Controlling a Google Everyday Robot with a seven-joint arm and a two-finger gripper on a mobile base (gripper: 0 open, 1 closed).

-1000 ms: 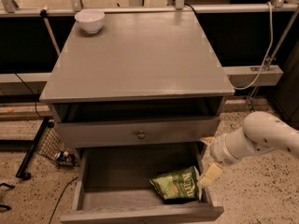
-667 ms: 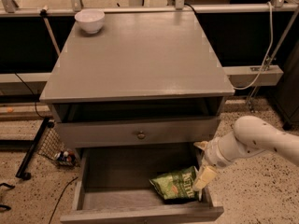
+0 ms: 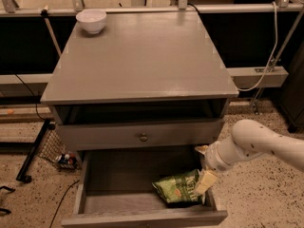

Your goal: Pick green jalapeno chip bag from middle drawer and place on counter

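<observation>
The drawer (image 3: 118,201) is standing pulled out toward the near side at the bottom of the cabinet, with its plain grey floor showing. The bag (image 3: 176,189), green and crinkled with white lettering, is lying inside on that floor, toward the right and close to the near wall. The gripper (image 3: 204,182) is reaching down into the right side of the drawer from a white arm (image 3: 259,144) that is coming in from the right edge. It is sitting at the bag's right end and appears to be touching it. The gripper is open, not clenched on the bag. Directly above the drawer, a closed front (image 3: 104,136) with a small round knob (image 3: 143,137) is facing the near side, and a dark open slot is running between it and the top. The tabletop (image 3: 142,61) is lying well above the bag and is carrying a white bowl (image 3: 91,20) at its far left corner. A white cable (image 3: 274,42) is hanging at the far right, beyond the cabinet. A black frame (image 3: 33,151) is leaning on the speckled ground to the cabinet's left.
</observation>
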